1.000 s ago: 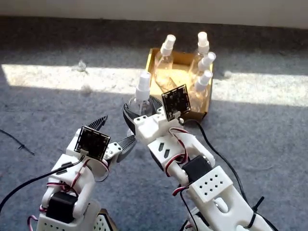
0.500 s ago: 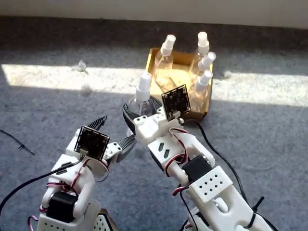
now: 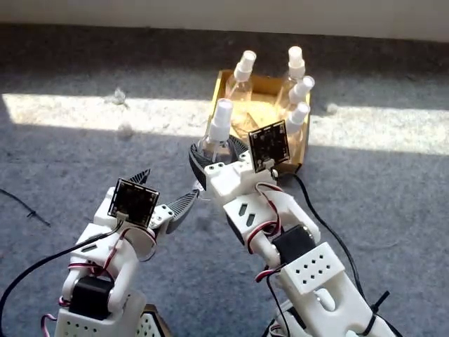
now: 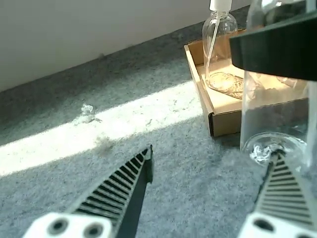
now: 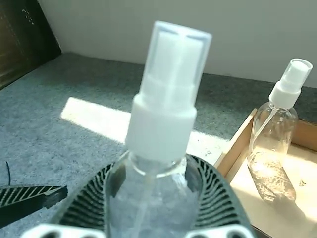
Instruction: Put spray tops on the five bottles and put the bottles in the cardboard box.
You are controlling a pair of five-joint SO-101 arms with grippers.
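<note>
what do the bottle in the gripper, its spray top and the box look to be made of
Bottle: clear and glossy, probably plastic, though glass can't be ruled out; you can see straight through it and it glints in the sun.
Spray top: white plastic with a matte collar, under a translucent cap.
Box: matte brown cardboard, with thin folded walls.

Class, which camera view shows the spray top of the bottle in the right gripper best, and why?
The right wrist view: the spray top stands close and whole on the bottle. The high view shows it small above the right gripper. The left wrist view catches the bottle's lower body.
</note>
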